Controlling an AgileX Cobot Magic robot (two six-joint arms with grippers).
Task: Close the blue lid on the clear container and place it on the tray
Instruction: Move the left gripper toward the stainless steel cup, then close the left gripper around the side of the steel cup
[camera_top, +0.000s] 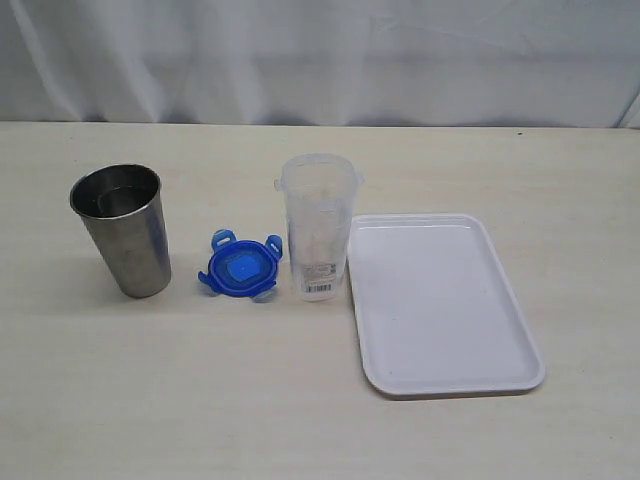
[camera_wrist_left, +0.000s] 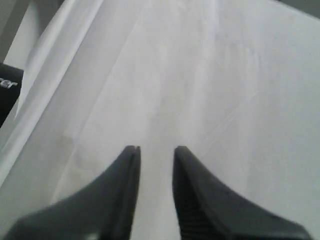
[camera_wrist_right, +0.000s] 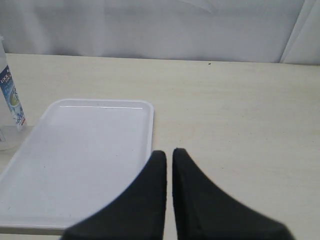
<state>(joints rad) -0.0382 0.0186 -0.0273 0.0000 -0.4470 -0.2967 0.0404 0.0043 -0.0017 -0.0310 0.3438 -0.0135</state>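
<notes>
On the bench (camera_top: 120, 400), the lid (camera_top: 240, 268) lies just beside the tall container (camera_top: 318, 228), so the empty left tool (camera_wrist_left: 156, 148), narrowly parted, or right tool (camera_wrist_right: 169, 151), nearly closed, may topple it.

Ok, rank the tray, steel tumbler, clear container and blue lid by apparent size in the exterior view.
1. the tray, by far the largest.
2 and 3. the steel tumbler and the clear container: similar height, with the tumbler wider at its mouth. They are too alike to rank.
4. the blue lid, the smallest.
</notes>
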